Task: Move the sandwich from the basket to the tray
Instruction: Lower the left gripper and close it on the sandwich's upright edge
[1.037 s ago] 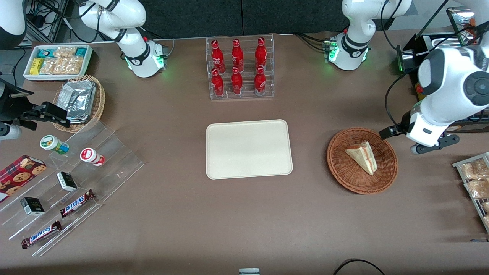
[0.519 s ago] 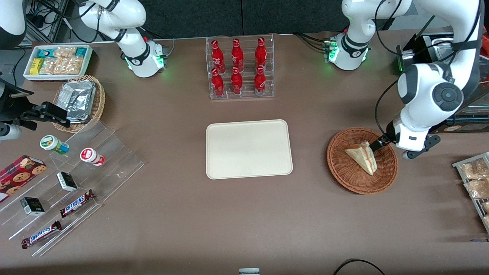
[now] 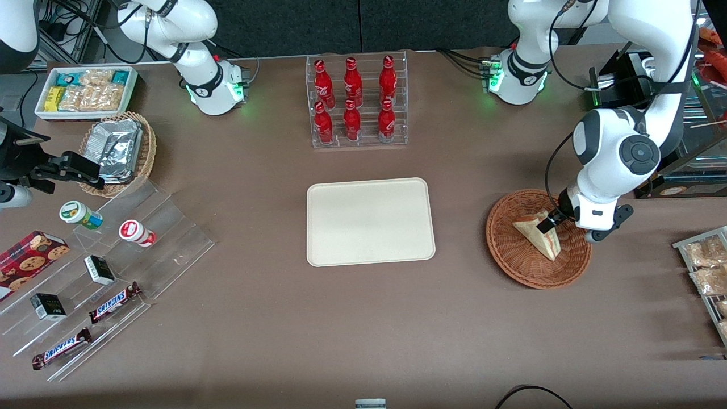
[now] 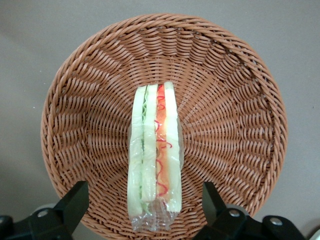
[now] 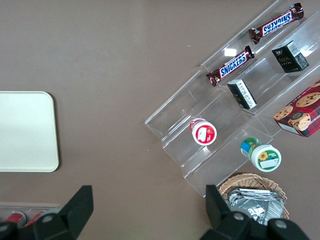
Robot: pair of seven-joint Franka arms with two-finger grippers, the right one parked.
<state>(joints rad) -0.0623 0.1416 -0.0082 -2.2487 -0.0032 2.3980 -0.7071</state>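
Observation:
The sandwich [image 3: 536,233], a wrapped wedge of pale bread with a red-orange stripe, lies in the reddish-brown wicker basket [image 3: 511,266]. In the left wrist view the sandwich [image 4: 153,150] rests on its edge in the middle of the basket [image 4: 235,125]. My left gripper [image 3: 552,226] hangs just above the sandwich's wide end, open. Its two black fingers [image 4: 75,197] stand wide apart on either side of the wedge without touching it. The cream tray [image 3: 369,221] lies bare at the table's middle, toward the parked arm from the basket.
A clear rack of red bottles [image 3: 355,102] stands farther from the front camera than the tray. A wire shelf of snack bags [image 3: 707,267] sits at the working arm's end of the table. Acrylic steps with candy bars [image 3: 108,272] and a foil-packet basket [image 3: 116,150] lie toward the parked arm's end.
My left gripper has come in from the working arm's end of the table and lowered over the basket; it now hangs above the sandwich. The sandwich has not moved.

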